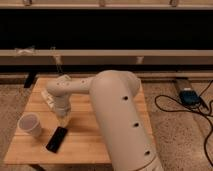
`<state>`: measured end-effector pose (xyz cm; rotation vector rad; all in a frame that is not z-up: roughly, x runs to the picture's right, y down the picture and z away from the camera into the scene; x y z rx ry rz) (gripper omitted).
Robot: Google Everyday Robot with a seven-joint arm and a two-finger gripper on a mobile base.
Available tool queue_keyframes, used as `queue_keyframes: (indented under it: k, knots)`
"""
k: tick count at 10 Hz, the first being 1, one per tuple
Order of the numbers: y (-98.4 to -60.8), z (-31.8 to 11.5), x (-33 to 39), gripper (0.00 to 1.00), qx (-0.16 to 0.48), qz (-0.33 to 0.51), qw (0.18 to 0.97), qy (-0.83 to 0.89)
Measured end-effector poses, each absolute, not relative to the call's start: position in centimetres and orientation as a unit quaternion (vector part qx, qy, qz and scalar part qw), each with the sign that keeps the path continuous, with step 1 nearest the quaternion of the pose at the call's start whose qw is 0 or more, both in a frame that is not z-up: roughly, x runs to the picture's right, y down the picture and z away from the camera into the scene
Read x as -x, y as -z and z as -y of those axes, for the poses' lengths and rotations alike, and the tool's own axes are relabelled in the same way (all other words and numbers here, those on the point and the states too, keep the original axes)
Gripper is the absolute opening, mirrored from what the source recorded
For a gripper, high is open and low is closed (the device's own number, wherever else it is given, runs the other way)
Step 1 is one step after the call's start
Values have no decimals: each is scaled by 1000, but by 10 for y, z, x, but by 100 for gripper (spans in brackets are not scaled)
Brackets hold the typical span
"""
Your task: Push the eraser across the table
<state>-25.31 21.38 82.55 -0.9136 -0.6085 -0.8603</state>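
The eraser (57,139) is a flat black block lying at a slant on the light wooden table (90,145), near its front left. My gripper (63,119) hangs at the end of the big white arm (117,115) and points down at the table, right at the eraser's far end. I cannot tell if it touches the eraser. The arm covers much of the table's middle and right.
A white paper cup (31,125) stands left of the eraser near the table's left edge. A white-labelled bottle (48,98) lies behind the gripper, partly hidden. A blue device (190,96) and black cables lie on the floor at the right.
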Motion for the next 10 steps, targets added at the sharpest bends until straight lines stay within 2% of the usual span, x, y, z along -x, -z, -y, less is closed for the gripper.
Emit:
queue_keyframes:
  k: [5,7,10]
  knots:
    - [-797,-241,284,0,433,316,721,439]
    - [-787,-223,282,0,419,323,731,432]
    - [-794,-189,263,0,391,315,764,406]
